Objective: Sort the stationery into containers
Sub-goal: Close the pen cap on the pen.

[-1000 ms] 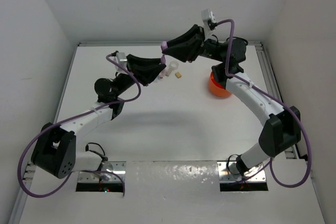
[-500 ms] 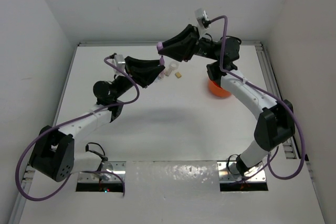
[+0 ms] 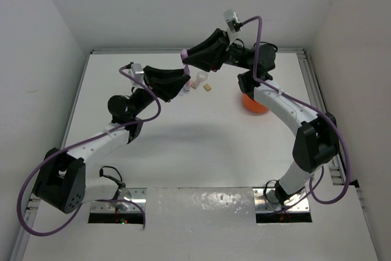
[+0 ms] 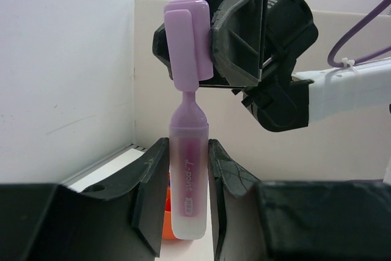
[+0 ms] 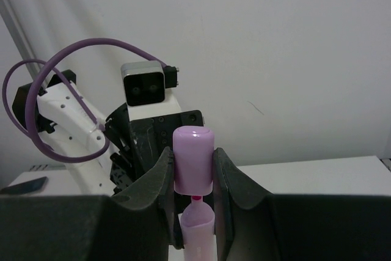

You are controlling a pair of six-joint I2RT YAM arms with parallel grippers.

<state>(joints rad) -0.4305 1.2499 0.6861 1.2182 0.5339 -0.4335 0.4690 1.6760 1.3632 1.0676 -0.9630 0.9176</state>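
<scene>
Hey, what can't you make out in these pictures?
Top view: orange tub mostly under the right arm; compartments and contents hidden.
Top view: small pieces on the table, too small to identify.
Right wrist view: highlighter below its cap, cut off by the bottom edge.
Left wrist view: highlighter's print, too blurred to read.

Pretty clearly a robotics lab test cell, not a home or a shop. A plain white table (image 3: pixel 201 145) is boxed in on three sides by bare white panels (image 3: pixel 49 41). A left arm (image 3: pixel 104 139) and a right arm (image 3: pixel 287 108) are bolted down on metal plates (image 3: pixel 302 205) at the near edge. Purple cables (image 3: pixel 259 35) are looped loosely off both, and a metal rail (image 3: pixel 316 90) is fitted along the table's right side.
</scene>
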